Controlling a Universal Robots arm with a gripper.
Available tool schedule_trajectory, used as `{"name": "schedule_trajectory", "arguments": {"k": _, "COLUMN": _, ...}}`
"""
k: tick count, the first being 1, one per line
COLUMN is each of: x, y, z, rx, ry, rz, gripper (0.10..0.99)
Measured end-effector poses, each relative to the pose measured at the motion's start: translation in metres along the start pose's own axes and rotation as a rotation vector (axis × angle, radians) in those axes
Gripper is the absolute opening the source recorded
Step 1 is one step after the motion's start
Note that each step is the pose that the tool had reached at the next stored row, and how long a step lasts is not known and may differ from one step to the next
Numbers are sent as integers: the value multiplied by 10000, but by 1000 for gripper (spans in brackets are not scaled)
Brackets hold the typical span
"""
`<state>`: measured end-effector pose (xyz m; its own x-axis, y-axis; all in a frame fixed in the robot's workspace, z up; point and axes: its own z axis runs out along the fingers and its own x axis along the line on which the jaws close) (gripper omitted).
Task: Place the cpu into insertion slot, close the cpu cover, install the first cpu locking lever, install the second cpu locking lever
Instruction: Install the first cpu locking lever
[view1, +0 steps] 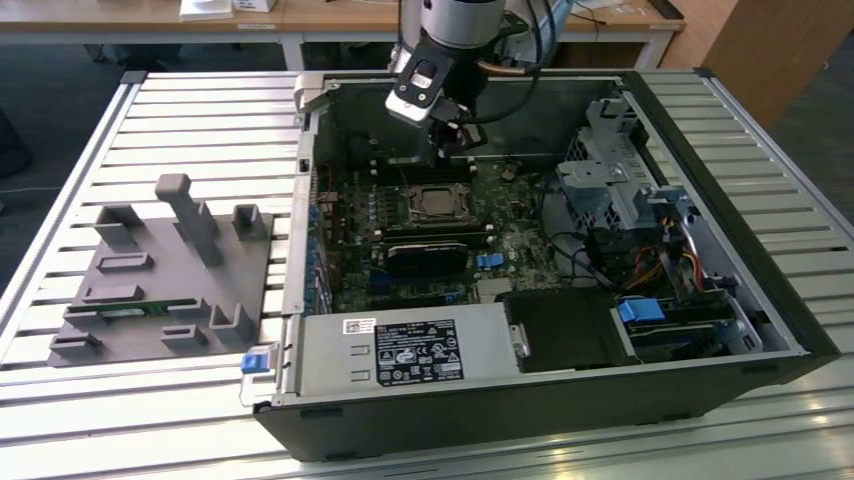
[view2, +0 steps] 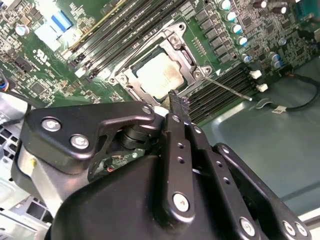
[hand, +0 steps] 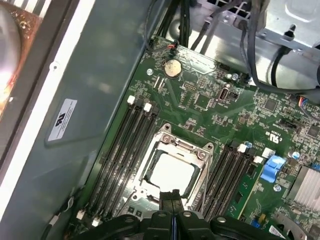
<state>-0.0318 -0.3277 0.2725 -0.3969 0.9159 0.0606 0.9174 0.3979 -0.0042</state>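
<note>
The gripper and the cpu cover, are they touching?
Cannot tell. In the second wrist view the gripper overlaps the near edge of the cpu cover, so neither contact nor a gap shows plainly.

No print can be read for certain. In the exterior view, a large black label (view1: 418, 355) crowded with white lines and symbols is carried on the grey power supply box (view1: 320, 345). A small white label (view1: 360, 325) is stuck at its corner, and the characters on both are too small to be told. In the first wrist view, a grey sticker (hand: 62, 120) with a dark mark and fine lines is seen on the case wall (hand: 100, 75). Blurred white lettering is printed on the green circuit board (hand: 200, 120). On the cpu (hand: 170, 172) no marking can be made out.
</note>
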Motion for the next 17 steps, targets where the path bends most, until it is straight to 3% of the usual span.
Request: {"name": "schedule_trajectory", "arguments": {"k": 17, "x": -1, "y": 1, "z": 0, "rx": 78, "ry": -2, "rz": -1356, "gripper": 106}}
